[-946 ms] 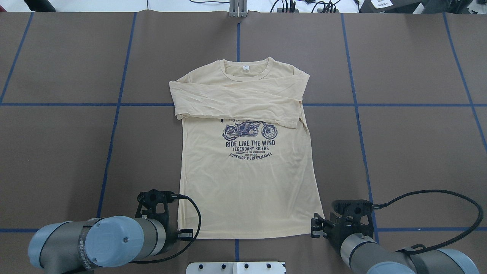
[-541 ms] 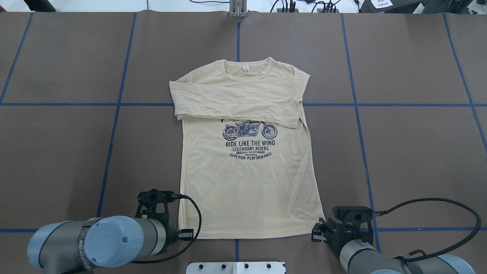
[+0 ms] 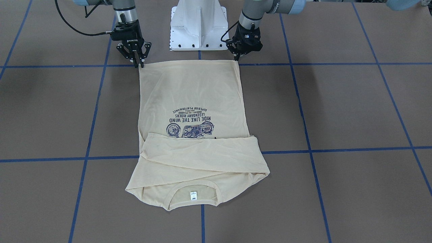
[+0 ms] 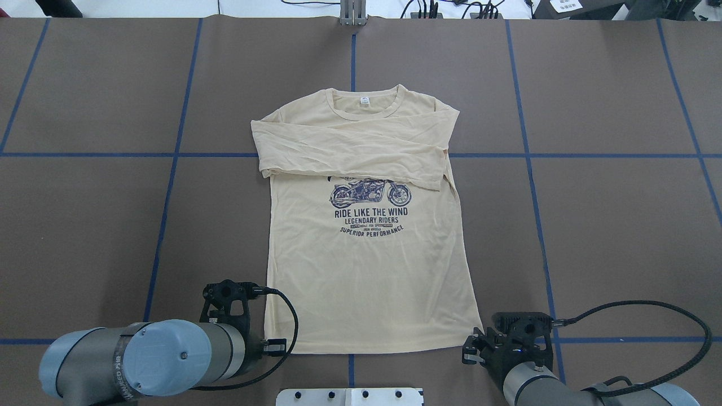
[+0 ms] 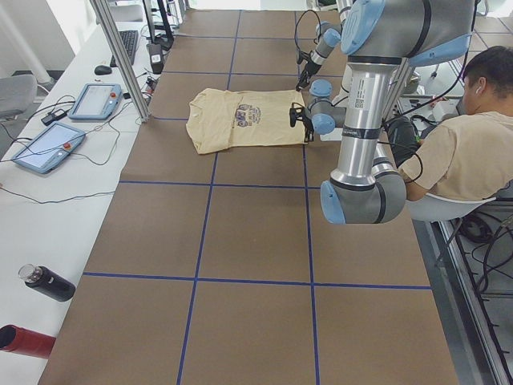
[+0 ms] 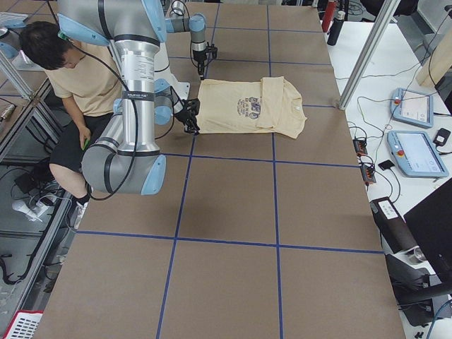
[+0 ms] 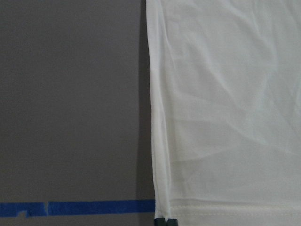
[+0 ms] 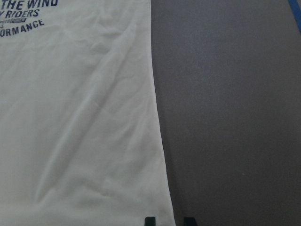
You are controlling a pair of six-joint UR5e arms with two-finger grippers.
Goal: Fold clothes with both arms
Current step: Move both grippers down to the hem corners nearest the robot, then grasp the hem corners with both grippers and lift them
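T-shirt (image 4: 366, 270) hem: your left gripper (image 3: 235, 59) pinches one corner, and your right gripper (image 3: 139, 64), fingers apart, has just lowered around the other, so closing comes next.

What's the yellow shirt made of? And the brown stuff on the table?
The pale cream-yellow long-sleeved T-shirt looks like thin, soft knit cloth, maybe cotton: it wrinkles, lies limp and has a ribbed neck. The brown table covering looks like matte paper or card, though I can't be sure: flat, no shine, with blue tape lines.
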